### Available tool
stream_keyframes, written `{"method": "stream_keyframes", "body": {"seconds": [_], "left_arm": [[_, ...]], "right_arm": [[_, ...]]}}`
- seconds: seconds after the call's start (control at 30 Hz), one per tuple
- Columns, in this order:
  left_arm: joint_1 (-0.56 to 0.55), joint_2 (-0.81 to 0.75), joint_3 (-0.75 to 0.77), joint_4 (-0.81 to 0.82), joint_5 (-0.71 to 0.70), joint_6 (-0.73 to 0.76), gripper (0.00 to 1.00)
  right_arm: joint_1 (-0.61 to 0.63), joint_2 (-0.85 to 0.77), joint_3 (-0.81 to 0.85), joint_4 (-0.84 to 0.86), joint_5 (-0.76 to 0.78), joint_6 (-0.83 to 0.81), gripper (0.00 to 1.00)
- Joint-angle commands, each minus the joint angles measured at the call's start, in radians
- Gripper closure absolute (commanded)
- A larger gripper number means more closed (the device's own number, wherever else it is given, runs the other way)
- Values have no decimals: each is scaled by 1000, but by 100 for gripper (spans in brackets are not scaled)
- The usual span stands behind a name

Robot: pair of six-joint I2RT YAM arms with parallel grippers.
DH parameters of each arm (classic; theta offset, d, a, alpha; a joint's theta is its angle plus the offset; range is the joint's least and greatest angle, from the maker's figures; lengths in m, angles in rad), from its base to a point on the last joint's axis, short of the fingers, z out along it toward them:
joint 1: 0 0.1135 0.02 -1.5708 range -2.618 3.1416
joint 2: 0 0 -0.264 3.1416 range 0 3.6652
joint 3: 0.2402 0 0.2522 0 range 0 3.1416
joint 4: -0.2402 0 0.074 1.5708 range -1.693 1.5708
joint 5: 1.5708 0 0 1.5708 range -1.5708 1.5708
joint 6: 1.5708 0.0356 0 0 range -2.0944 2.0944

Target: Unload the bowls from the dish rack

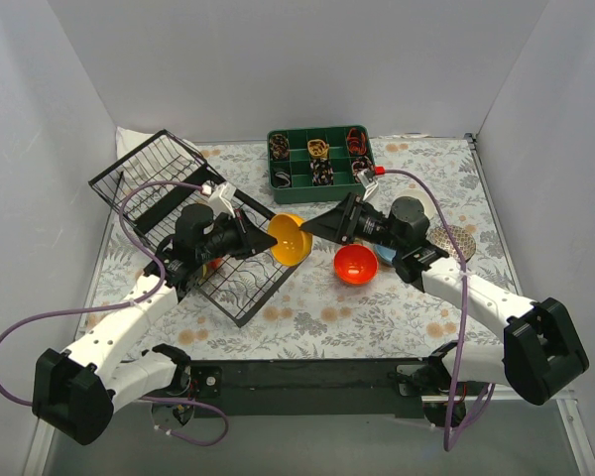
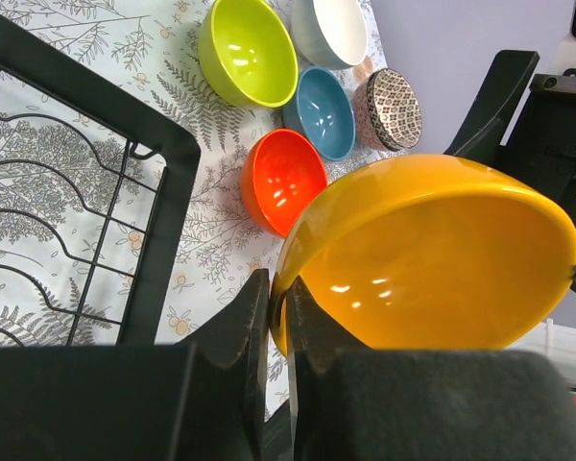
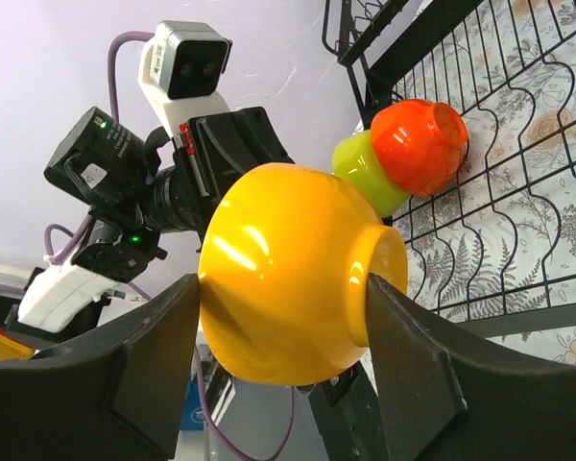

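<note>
An orange-yellow bowl (image 1: 290, 240) hangs in the air between my two arms, just right of the black dish rack (image 1: 240, 288). My left gripper (image 1: 269, 238) is shut on its rim, one finger inside and one outside; the pinch shows in the left wrist view (image 2: 278, 312). My right gripper (image 3: 283, 283) spans the same bowl (image 3: 288, 279), with one finger touching its rim side and the other its foot. A red bowl (image 3: 418, 144) and a lime bowl (image 3: 363, 175) sit nested in the rack (image 3: 518, 192).
Unloaded bowls stand on the flowered cloth right of the rack: red-orange (image 2: 283, 180), blue (image 2: 322, 112), mosaic (image 2: 392, 108), lime (image 2: 248, 50), white (image 2: 331, 29). A green divided tray (image 1: 319, 157) stands at the back. A tilted wire panel (image 1: 144, 174) lies at the back left.
</note>
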Motion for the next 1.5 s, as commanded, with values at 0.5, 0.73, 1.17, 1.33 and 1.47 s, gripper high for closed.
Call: {"method": "stream_keyframes", "body": {"seconds": [0.5, 0.73, 1.17, 1.33, 1.47], "left_arm": [[-26, 62, 145, -193, -194, 26, 100], [-167, 193, 293, -352, -398, 28, 100], [-301, 372, 472, -480, -530, 16, 100], [-330, 395, 492, -492, -538, 19, 100], [-345, 403, 503, -503, -548, 23, 100]], "right_arm": [[-78, -117, 142, -588, 111, -420, 9], [-24, -71, 338, -908, 340, -593, 10], [125, 64, 495, -1126, 657, -673, 27], [142, 104, 499, -1132, 686, -682, 44], [148, 124, 499, -1138, 697, -689, 75]]}}
